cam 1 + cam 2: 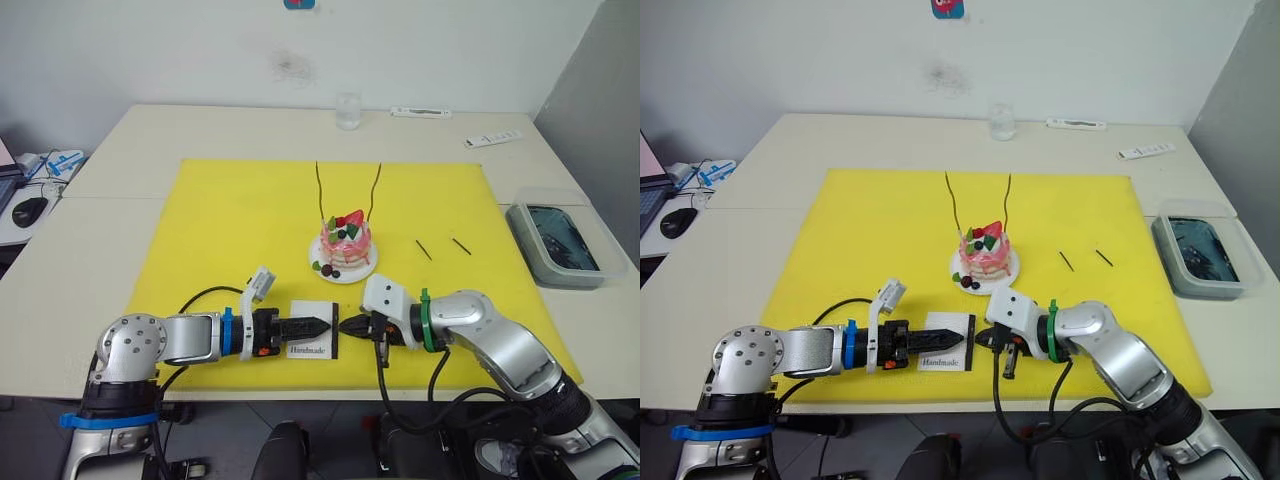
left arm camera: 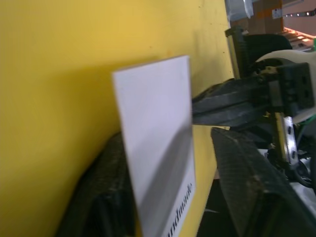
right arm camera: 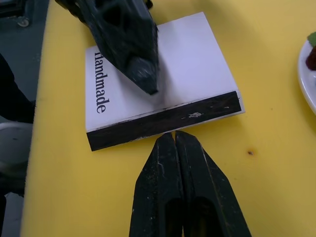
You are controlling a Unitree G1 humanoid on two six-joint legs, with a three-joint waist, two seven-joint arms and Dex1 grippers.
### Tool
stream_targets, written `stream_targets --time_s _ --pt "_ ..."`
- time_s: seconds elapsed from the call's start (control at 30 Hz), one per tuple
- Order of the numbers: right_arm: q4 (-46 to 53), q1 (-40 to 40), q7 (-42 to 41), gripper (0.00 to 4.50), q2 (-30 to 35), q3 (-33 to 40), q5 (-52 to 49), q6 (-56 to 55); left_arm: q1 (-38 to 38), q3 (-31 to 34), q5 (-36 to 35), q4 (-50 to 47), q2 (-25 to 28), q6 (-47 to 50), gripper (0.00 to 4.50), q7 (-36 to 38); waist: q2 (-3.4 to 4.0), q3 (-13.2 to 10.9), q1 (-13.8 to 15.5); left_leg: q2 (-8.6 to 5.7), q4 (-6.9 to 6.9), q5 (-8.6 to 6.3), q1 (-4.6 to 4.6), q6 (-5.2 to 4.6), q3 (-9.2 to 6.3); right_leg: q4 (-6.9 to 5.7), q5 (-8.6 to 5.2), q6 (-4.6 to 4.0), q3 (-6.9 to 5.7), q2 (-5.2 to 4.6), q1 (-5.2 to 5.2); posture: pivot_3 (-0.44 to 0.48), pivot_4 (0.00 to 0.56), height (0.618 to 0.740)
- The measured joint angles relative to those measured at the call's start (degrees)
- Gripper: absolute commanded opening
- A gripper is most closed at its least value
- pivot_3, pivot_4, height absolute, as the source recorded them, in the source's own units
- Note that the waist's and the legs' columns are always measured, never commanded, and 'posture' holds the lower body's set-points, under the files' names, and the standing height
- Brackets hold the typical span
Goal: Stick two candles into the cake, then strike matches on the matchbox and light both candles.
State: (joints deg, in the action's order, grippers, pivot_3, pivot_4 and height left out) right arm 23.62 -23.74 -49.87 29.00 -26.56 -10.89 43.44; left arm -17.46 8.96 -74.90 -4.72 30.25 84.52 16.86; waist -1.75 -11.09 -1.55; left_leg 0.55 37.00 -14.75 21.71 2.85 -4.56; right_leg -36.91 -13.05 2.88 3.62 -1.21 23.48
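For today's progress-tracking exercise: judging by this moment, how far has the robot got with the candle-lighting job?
Done: both candles stand in the cake. In hand: the left gripper is over the matchbox, while the shut right gripper points at its dark striking strip. Left: both matches lie on the yellow mat, none struck, and neither candle shows a flame.

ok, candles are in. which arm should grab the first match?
Right. Both matches lie on the mat to the robot's right of the cake, nearer the right gripper, which is shut with nothing in it. The left gripper sits on the matchbox, placed to steady it.
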Motion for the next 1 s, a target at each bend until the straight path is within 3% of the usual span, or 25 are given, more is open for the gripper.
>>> stream_targets --time_s 0.17,0.5,0.77,1.0 --pt "0.4 0.0 0.0 0.00 -0.1 0.0 -0.7 1.0 0.3 0.0 1.5 -0.3 -0.9 0.0 0.07 0.3 0.00 0.0 0.0 0.00 0.00 0.00 0.02 0.00 -0.01 0.02 -0.01 0.00 -0.01 -0.01 0.02 0.000 0.150 0.740" --pt "1.2 -0.7 1.1 0.00 -0.3 1.3 -1.9 1.3 0.9 1.8 1.7 -0.7 -1.2 0.2 0.03 1.7 0.00 0.0 -0.2 0.03 -0.02 0.00 0.02 0.00 -0.02 0.00 -0.01 -0.01 -0.03 0.02 0.06 0.000 0.150 0.740" --pt "7.9 0.7 4.7 0.00 0.4 14.7 -6.9 1.4 1.3 5.6 -1.6 -5.2 2.4 -0.4 0.03 4.3 -0.02 0.0 -0.3 0.08 -0.08 0.00 0.26 0.01 -0.04 -0.05 0.00 0.01 -0.05 0.05 0.32 0.000 0.150 0.740" --pt "14.5 7.8 11.9 0.00 2.8 27.2 -7.4 2.8 2.2 9.5 -5.2 -13.3 6.8 -5.4 0.03 7.5 -0.02 -0.1 -0.2 0.10 -0.12 -0.01 0.60 0.02 0.01 -0.07 -0.01 0.05 -0.03 0.04 0.66 0.000 0.150 0.740"
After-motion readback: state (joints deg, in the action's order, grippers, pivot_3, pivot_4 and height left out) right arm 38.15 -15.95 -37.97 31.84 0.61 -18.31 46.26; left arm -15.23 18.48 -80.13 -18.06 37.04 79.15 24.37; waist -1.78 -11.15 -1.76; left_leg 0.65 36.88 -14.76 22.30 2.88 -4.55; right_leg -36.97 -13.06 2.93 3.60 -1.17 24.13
